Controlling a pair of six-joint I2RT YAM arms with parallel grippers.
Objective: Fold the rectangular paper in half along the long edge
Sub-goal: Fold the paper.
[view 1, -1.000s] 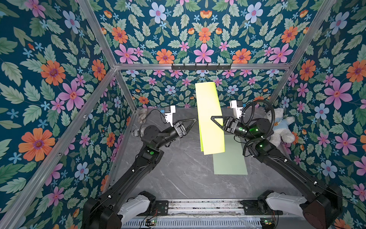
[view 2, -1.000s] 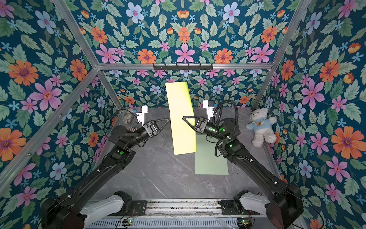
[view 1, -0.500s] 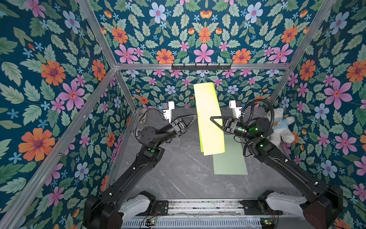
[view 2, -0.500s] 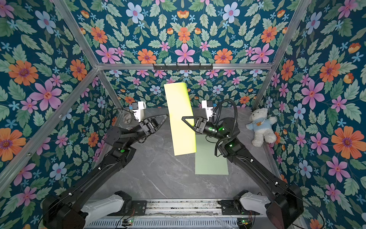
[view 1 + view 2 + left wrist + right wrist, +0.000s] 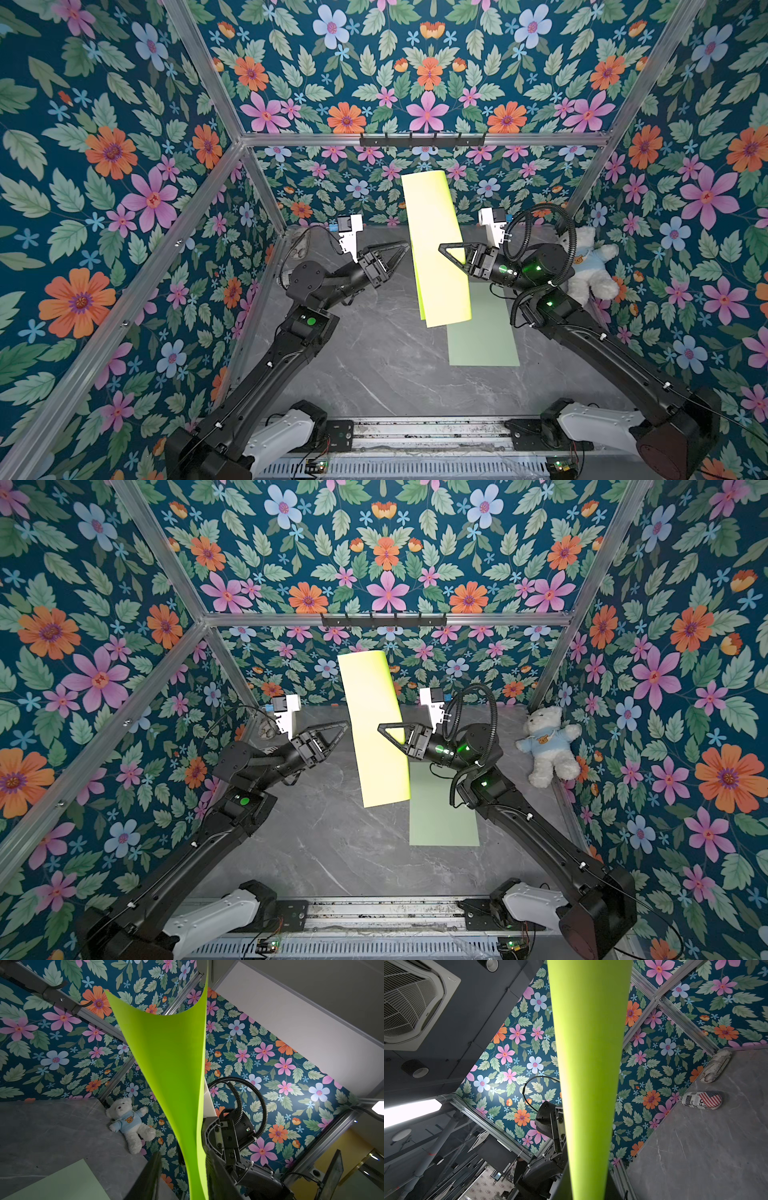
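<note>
Robot lab cell, not a home. An aluminium frame [image 5: 291, 139] boxes in printed floral wall panels [image 5: 104, 166]. A grey marble-look bench [image 5: 374, 374] lies below the left hand [image 5: 406, 247] and right hand [image 5: 442, 248]. Well back from both hands, the arm bases sit on a metal rail [image 5: 415, 430] with bare circuit boards and wiring. Past the panels, the wrist views show an institutional ceiling: air-con cassette [image 5: 411, 1001], strip light [image 5: 409, 1112], downlight [image 5: 419, 1072].

paper [image 5: 432, 224] upright between left jaws and right jaws | sheet [image 5: 484, 345] flat on table [image 5: 365, 374] | bear [image 5: 592, 270] right of sheet
</note>
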